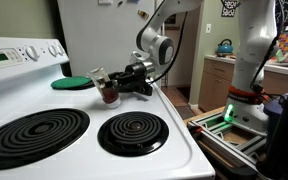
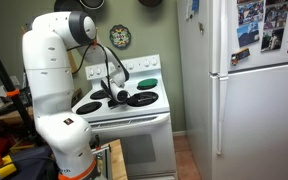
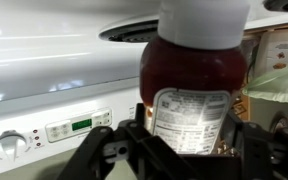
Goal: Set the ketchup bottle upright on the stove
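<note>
In an exterior view, note the ketchup bottle pinched in the tool, apparently leaning, at 11 o'clock from the nearer small burner and 3 o'clock from the green disc; cannot tell whether touching the stove. In an exterior view, find the tool low over the stove; cannot make out the bottle there. In the wrist view, see the tool with its 2 jaws clamped against the ketchup bottle at its label, pale top at 12 o'clock, control panel at 8 o'clock. Rotate until plumb, lower onto bare enamel rather than coils, seat the base flat, then release slowly.
</note>
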You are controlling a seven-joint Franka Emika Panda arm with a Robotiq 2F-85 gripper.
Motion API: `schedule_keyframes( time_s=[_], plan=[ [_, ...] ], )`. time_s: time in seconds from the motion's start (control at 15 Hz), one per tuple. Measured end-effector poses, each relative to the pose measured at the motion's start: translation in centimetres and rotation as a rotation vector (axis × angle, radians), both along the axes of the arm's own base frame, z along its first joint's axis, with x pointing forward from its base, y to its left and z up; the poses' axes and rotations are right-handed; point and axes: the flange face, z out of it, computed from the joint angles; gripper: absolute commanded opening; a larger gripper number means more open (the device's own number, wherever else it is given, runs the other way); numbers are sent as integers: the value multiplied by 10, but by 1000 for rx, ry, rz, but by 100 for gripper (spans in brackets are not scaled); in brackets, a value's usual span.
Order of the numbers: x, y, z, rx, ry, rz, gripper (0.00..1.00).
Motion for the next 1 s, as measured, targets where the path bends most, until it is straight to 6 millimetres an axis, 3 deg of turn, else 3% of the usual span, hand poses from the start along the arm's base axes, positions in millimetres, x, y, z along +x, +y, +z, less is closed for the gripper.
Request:
schedule_keyframes(
  time_s=[0.6, 0.67, 0.73, 1.0],
  plan=[
    [2, -3, 0, -4, -4, -6, 45],
    [2, -4, 0, -4, -3, -6, 68],
    [2, -4, 0, -4, -3, -6, 45],
    [1, -5, 0, -3, -3, -5, 45]
  ],
)
